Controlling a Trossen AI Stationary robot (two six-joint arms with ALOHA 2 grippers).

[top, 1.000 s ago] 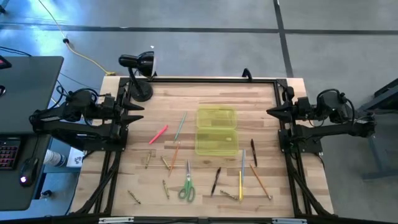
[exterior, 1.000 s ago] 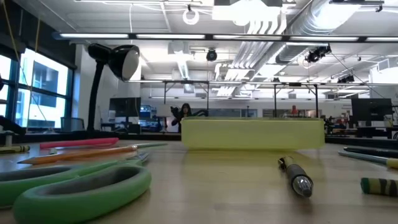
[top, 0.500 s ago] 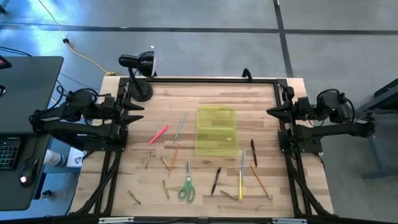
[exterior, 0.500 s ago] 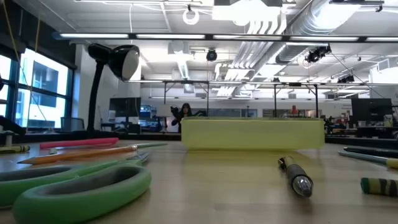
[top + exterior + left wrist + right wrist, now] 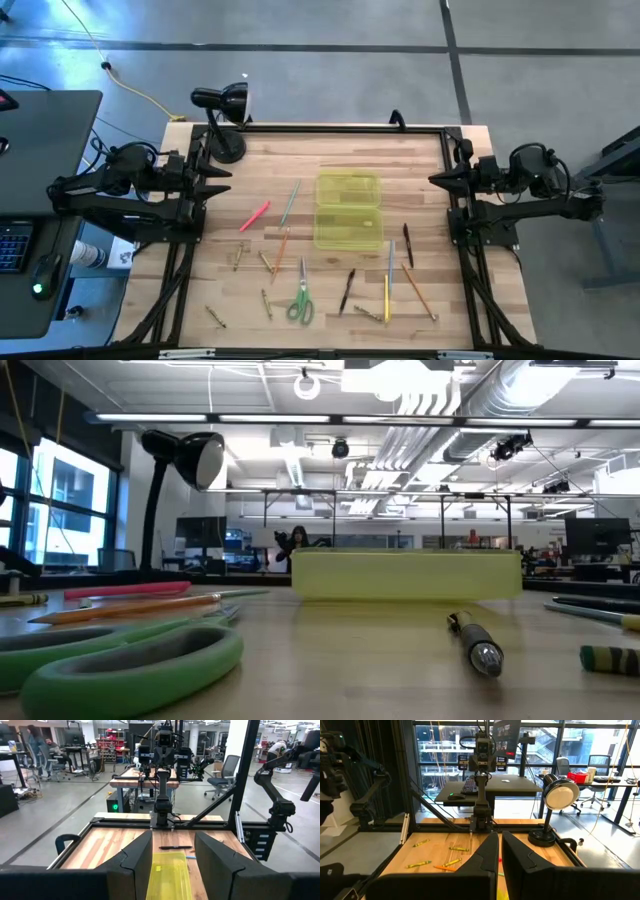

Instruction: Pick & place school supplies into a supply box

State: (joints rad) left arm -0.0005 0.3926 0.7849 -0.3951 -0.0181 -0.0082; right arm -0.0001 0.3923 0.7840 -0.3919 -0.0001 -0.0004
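The supply box sits open in the middle of the worktop, its lid lying flat beside it. It looks empty, so I think the job has not started yet.

All the school supplies lie loose around the box. The red-pink marker and some thin pencils are on one side. The green-handled scissors are near the front edge. More pens and pencils lie on the other side, and small brassy bits are scattered about.

The left hand waits at its edge of the worktop, fingers apart, holding nothing. The right hand waits at the far edge, fingers shut, empty too.

A black desk lamp stands in the back corner, well away from the box. Nothing blocks the way.
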